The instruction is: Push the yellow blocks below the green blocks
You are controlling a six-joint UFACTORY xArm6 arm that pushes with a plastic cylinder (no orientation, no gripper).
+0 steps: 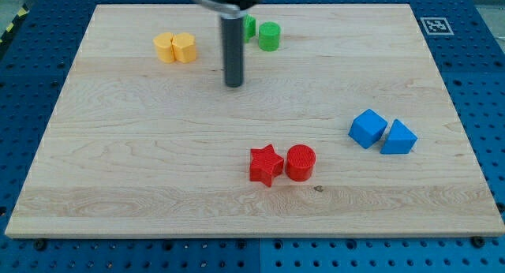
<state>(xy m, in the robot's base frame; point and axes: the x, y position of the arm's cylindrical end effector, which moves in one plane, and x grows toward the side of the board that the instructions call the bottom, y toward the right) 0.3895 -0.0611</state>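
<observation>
Two yellow blocks sit touching at the view's upper left: a hexagon-like one (165,47) and a rounded one (185,47) to its left. Two green blocks sit at the view's top centre: a cylinder (270,36) and another green block (249,27) partly hidden behind the rod. My tip (234,84) rests on the board, to the right of and a little below the yellow blocks, and below-left of the green blocks. It touches no block.
A red star (266,164) and a red cylinder (301,162) sit together at the view's lower centre. A blue cube (368,128) and a blue triangular block (398,138) sit at the right. The wooden board (118,170) lies on a blue perforated table.
</observation>
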